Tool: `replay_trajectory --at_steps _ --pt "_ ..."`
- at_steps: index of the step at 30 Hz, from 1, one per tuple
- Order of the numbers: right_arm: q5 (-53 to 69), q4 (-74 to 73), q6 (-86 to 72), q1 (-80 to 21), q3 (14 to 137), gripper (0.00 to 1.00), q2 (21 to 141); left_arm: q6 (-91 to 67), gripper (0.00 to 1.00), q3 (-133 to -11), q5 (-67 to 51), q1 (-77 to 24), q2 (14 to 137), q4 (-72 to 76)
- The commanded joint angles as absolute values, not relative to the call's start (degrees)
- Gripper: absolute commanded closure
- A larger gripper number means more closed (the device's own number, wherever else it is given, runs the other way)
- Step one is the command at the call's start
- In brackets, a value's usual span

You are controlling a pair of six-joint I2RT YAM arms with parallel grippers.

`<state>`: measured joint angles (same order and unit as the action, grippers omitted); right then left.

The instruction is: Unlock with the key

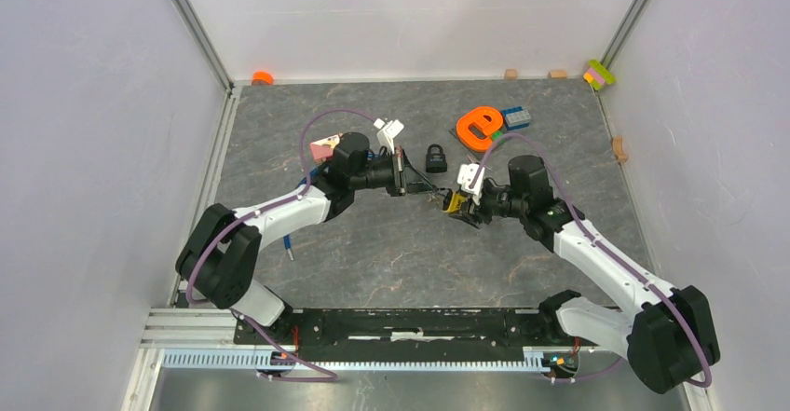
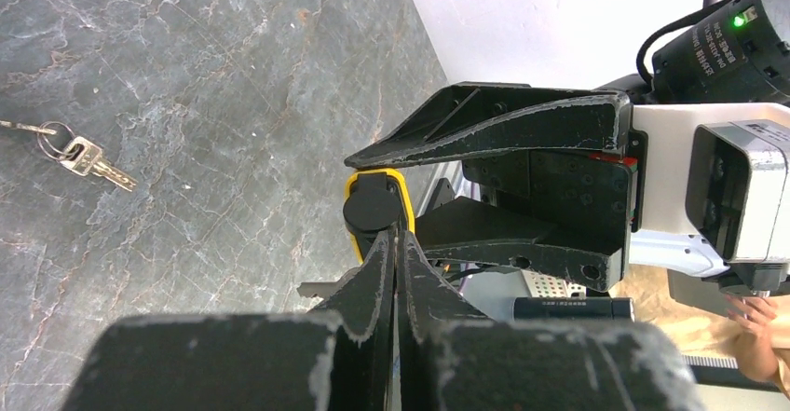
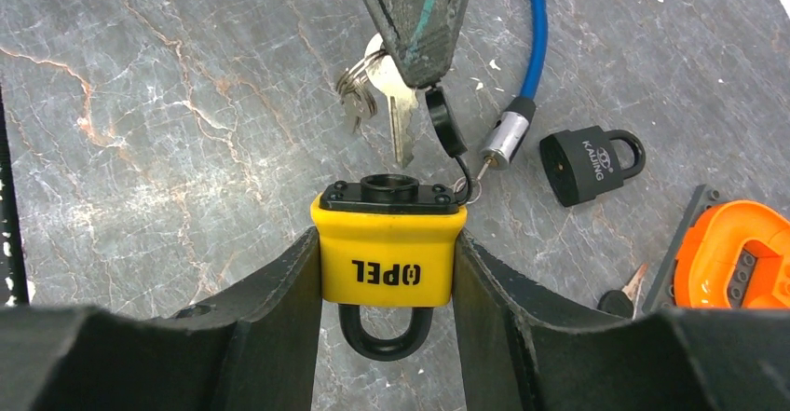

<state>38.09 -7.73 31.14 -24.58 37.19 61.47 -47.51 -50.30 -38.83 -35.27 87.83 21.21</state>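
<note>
Right hand [image 3: 387, 236] is clamped on the yellow lock [image 3: 387, 264], one finger on each side. The shackle sits toward the wrist and the keyhole face points outward. Left hand [image 2: 393, 243] faces it, fingers pressed together on the key [image 3: 401, 117]. The blade aims at the keyhole, tip just short of it and a touch off to one side. More keys on the same ring hang beside the blade, and the lock's black cap [image 3: 443, 120] dangles open next to it. Both hands meet over the middle of the bench [image 1: 373, 253]. A black lock [image 3: 592, 162] lies near a blue cable [image 3: 533, 29], and a spare bunch [image 2: 84, 157] lies well apart.
</note>
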Motion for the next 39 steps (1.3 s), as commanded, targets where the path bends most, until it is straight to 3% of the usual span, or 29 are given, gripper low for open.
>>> replay_trajectory --at_steps 1,39 --pt "41.19 -3.47 30.12 -24.12 38.5 1.0 61.41 -48.9 0.98 -52.74 -37.96 -35.95 88.59 23.73" --pt "46.95 -4.13 30.66 -22.47 38.41 1.0 61.47 -45.22 0.98 -51.42 -37.44 -37.0 87.58 21.0"
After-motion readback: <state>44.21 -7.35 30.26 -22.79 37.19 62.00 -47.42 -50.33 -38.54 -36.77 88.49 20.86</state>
